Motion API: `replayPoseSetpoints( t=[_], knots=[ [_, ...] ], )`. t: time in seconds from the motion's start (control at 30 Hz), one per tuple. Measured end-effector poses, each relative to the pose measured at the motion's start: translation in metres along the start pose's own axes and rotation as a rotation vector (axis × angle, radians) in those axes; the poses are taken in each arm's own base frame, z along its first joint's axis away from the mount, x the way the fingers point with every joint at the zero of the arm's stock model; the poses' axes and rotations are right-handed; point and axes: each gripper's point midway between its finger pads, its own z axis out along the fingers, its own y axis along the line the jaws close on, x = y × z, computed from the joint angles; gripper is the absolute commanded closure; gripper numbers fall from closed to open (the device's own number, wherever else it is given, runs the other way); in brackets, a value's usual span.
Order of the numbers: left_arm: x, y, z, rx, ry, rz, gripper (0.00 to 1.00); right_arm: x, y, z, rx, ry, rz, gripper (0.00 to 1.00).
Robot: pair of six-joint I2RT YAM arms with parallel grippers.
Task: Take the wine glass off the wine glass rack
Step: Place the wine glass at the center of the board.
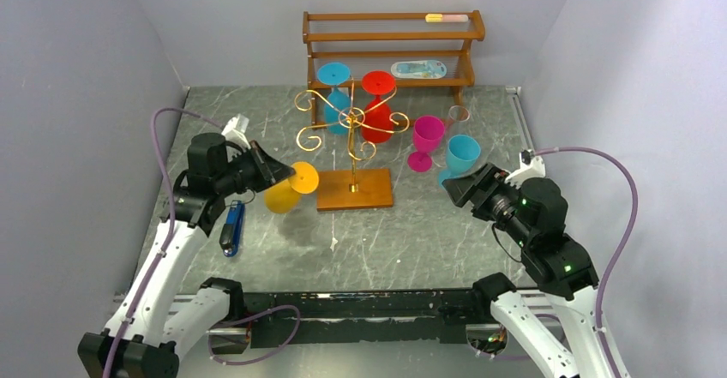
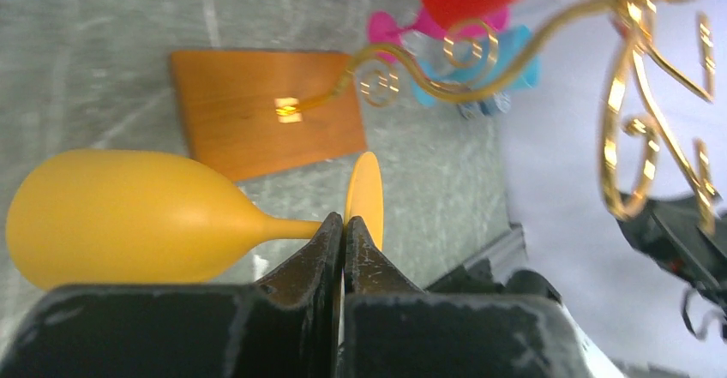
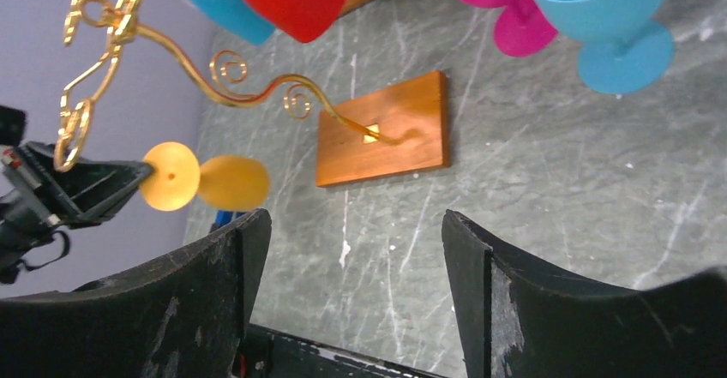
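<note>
The left pincer [image 2: 343, 224] is squeezed tight on the thin stem of the yellow wine glass [image 2: 129, 215], right next to its flat round foot. The glass is off the gold rack [image 1: 352, 119]. It hangs in the air to the left of the rack, near the left edge of the square wooden base [image 1: 354, 189]. It does not touch the curly arms.

The glass is tipped over. Its fat bowl points down and toward the robot's side, and its foot points at the rack. The left arm has it. The right pincer [image 3: 351, 249] is wide open with nothing in it, well apart on the other side of the rack.

I think the next move is to carry the glass over to the right pincer and hand it over.

The glass looks smooth, like plastic. The rack is thin shiny wire with curls. A red glass [image 1: 377, 108] and a blue glass [image 1: 334, 95] hang upside down on it.
</note>
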Motion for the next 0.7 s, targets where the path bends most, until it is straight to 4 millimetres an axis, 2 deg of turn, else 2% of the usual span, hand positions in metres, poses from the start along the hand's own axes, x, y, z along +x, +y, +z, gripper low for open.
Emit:
replayPoseSetpoints(
  t=[0.1,0.27,0.47,0.6,0.7],
  knots=[
    [0.015,-0.023,0.004,0.106,0.046,0.031,0.95,0.000,0.010,-0.001,-0.053,0.006,-0.003,0.21],
    [0.057,-0.067,0.014,0.270,0.192,0.117,0.95,0.004,0.032,0.001,-0.163,0.049,-0.033,0.21],
    [0.106,-0.091,0.016,0.364,0.300,0.173,0.95,0.013,0.058,0.001,-0.307,0.125,-0.059,0.21],
    [0.120,-0.097,0.007,0.424,0.271,0.167,0.95,0.025,0.073,0.002,-0.401,0.204,-0.062,0.21],
    [0.129,-0.109,-0.001,0.486,0.263,0.160,0.95,0.038,0.082,0.003,-0.472,0.280,-0.049,0.23]
  ],
)
